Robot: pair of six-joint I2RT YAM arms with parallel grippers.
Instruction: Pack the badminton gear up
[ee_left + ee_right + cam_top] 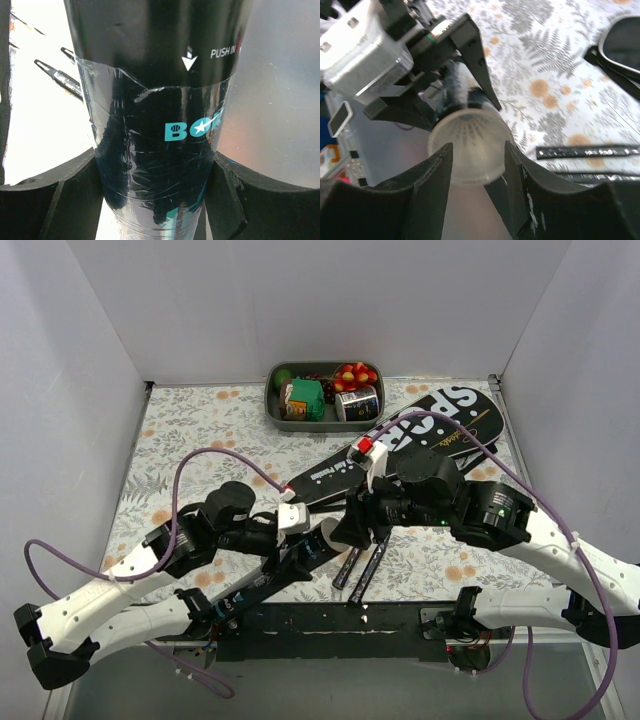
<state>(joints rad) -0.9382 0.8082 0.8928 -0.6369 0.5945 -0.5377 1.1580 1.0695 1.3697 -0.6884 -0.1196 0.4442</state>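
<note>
My left gripper (pixel 303 528) is shut on a black shuttlecock tube (pixel 150 75) wrapped in clear film and lettered "PUSH IN"; its fingers (pixel 75 190) press both sides. The tube's pale open end (pixel 470 137) faces my right gripper (pixel 477 145). That gripper's fingers stand partly apart just in front of the rim, with nothing between them. The black "SPORT" cover (pixel 440 425) lies at the back right. Two black racket handles (pixel 358 570) stick out under my right gripper (pixel 352 528) and show in the right wrist view (pixel 590 151). The racket heads are hidden.
A grey rectangular tray (pixel 272 400) of toy food stands at the back centre. White walls close in three sides. The black mounting bar (pixel 320 620) runs along the near edge. Purple cables loop over both arms.
</note>
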